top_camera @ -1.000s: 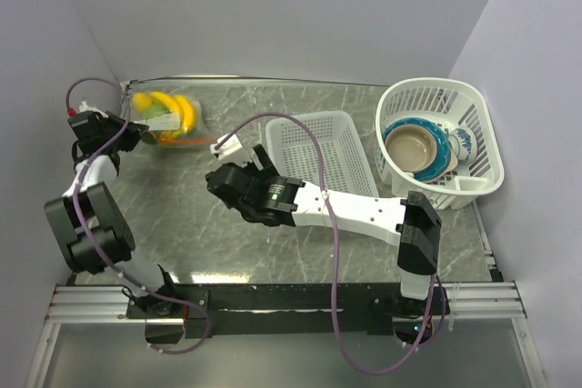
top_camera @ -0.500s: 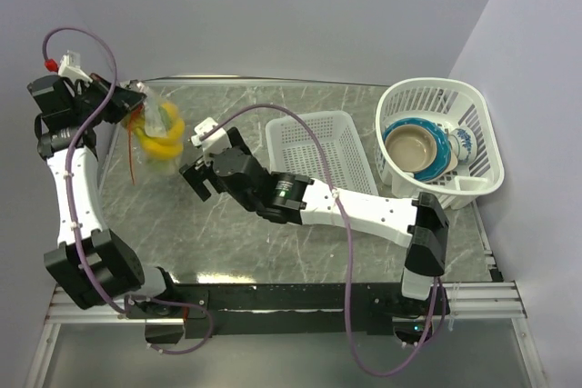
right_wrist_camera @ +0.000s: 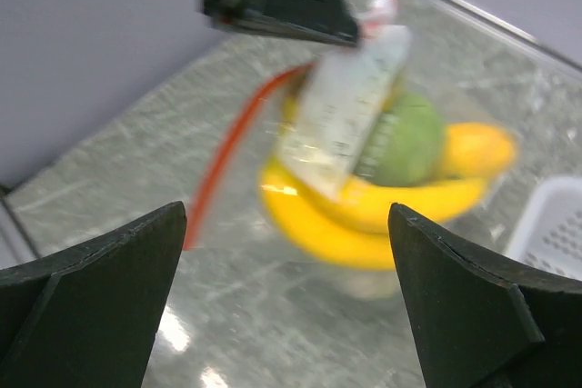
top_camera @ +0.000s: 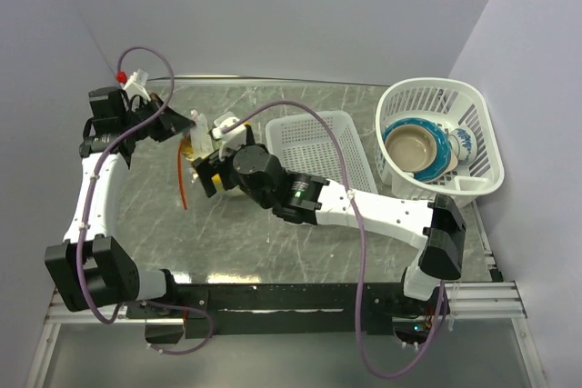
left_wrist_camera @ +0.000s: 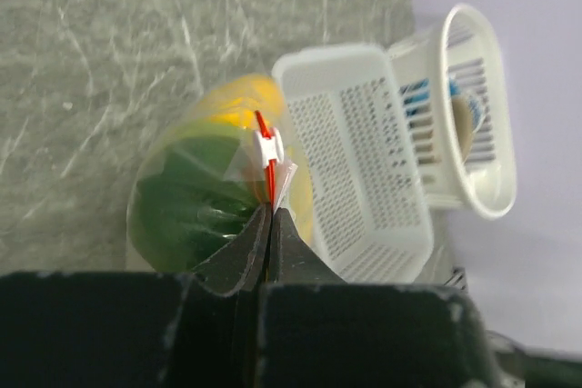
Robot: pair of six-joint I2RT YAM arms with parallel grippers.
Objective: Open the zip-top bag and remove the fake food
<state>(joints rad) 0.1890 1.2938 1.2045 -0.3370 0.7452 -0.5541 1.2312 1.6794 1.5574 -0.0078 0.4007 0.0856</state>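
My left gripper [top_camera: 186, 123] is shut on the top edge of the clear zip-top bag [top_camera: 194, 146] and holds it hanging above the table. In the left wrist view the jaws [left_wrist_camera: 270, 212] are pinched on the orange-red zip strip [left_wrist_camera: 268, 165]. The fake food is inside the bag: a green leafy ball [left_wrist_camera: 186, 202] and yellow fruit [left_wrist_camera: 241, 102]. My right gripper [top_camera: 207, 170] is open right beside the bag. In the right wrist view [right_wrist_camera: 286, 315] its fingers are wide apart, with the yellow banana [right_wrist_camera: 364, 215], green ball [right_wrist_camera: 409, 138] and a loose red strip [right_wrist_camera: 227, 156] ahead, blurred.
A white rectangular slotted basket [top_camera: 323, 156] stands just right of the bag and also shows in the left wrist view [left_wrist_camera: 364, 152]. A round white basket [top_camera: 482, 147] with blue and tan bowls sits at the far right. Walls close off the left, the back and the right.
My left gripper lifted the bag out of the far left corner and carried it right toward the middle. My right gripper moved left and back, up to the hanging bag.
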